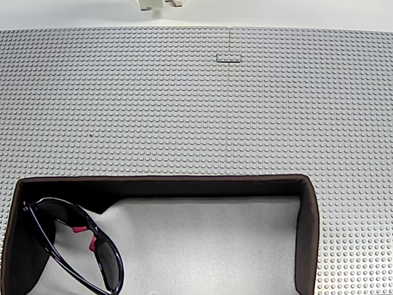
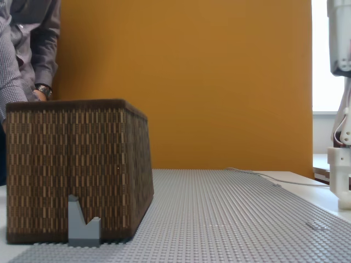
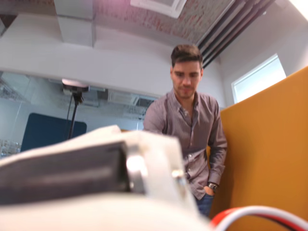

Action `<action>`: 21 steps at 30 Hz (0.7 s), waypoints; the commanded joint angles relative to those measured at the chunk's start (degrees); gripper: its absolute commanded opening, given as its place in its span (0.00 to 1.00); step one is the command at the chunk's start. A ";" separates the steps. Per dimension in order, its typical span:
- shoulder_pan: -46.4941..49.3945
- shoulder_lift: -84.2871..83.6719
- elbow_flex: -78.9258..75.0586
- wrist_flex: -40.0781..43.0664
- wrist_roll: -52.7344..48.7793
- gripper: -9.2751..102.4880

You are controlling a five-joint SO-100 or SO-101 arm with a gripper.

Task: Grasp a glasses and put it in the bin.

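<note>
Already the glasses (image 1: 77,249) lie inside the bin (image 1: 307,233), tucked into its left end as the fixed view from above shows them, lenses dark, pink-red nose pads turned up against the white foam lining (image 1: 209,246). We judge the task as good as done — the thing is where the sentence wants it, and nothing of it hangs over the rim.

What is left, as far as we can read it, is for the arm to settle. Of the arm (image 2: 340,109) we see a white column at the right edge of the side-on fixed view, well apart from the bin (image 2: 77,170), and a scrap of white plastic at the top edge of the view from above. The fingers we cannot make out; whether they stand parted or closed, we cannot tell, though nothing appears to be carried.

Room is plentiful. The grey studded baseplate (image 1: 196,104) runs bare from the bin's far wall to the arm's foot. A small grey notched block (image 2: 83,223) stands against the bin's woven front, and a person (image 3: 190,130) in a grey shirt waits behind the bin, by an orange partition (image 2: 219,82) — the one edge we would mind.
</note>
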 commanded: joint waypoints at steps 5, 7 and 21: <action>1.85 18.81 42.63 -16.79 -2.29 0.25; 2.02 22.24 50.98 -20.30 -2.90 0.25; 1.93 37.18 89.65 -37.00 -2.55 0.25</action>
